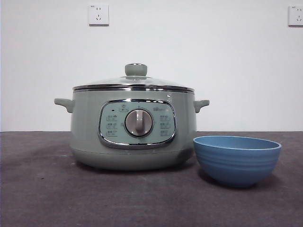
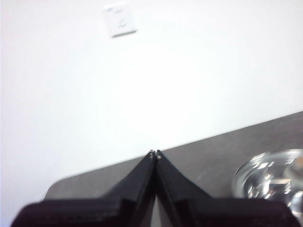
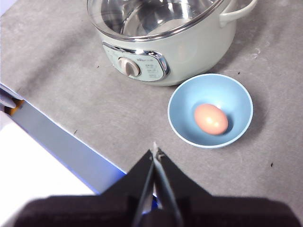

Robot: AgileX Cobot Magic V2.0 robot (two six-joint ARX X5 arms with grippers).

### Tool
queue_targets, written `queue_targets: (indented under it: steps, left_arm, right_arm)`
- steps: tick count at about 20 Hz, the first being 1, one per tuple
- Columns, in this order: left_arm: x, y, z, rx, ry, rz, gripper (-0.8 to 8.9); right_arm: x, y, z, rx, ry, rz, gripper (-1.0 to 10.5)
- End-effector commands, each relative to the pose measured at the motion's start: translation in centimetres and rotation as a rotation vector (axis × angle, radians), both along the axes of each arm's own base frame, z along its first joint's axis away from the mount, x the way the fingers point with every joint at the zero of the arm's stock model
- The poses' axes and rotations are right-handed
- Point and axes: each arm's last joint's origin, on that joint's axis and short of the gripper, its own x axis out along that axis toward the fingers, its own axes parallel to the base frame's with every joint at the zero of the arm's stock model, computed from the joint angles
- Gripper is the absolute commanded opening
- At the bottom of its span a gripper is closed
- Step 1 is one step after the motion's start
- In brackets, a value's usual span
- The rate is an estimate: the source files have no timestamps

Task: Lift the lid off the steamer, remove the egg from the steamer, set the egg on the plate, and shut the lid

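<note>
Dark grey table [image 1: 42, 189], matte surface.
Steamer [image 1: 132, 142] stands on it; blue plate [image 1: 236, 161] rests just beside, at the steamer's front corner.

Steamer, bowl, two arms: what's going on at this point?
Nothing is being handled. The lid sits closed on the steamer, and the egg lies in the blue plate beside it. The left gripper and right gripper are both shut, holding nothing, clear of the pot. Every step looks done.
</note>
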Motion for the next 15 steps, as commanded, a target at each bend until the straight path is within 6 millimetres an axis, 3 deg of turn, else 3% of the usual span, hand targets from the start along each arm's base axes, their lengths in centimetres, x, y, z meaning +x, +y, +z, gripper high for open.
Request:
queue_targets:
  steps: [1, 7, 15]
  left_arm:
    - [-0.3, 0.4, -4.6, 0.009, 0.022, 0.033, -0.03]
    - [-0.9, 0.7, -13.1, -0.061, 0.084, 0.070, -0.03]
    - [-0.7, 0.7, -19.6, -0.154, 0.184, 0.075, -0.03]
  right_arm:
    - [0.0, 0.0, 0.1, 0.005, -0.003, -0.004, 0.0]
    - [0.0, 0.0, 0.1, 0.005, -0.003, -0.004, 0.0]
    - [0.0, 0.0, 0.1, 0.005, -0.003, -0.004, 0.0]
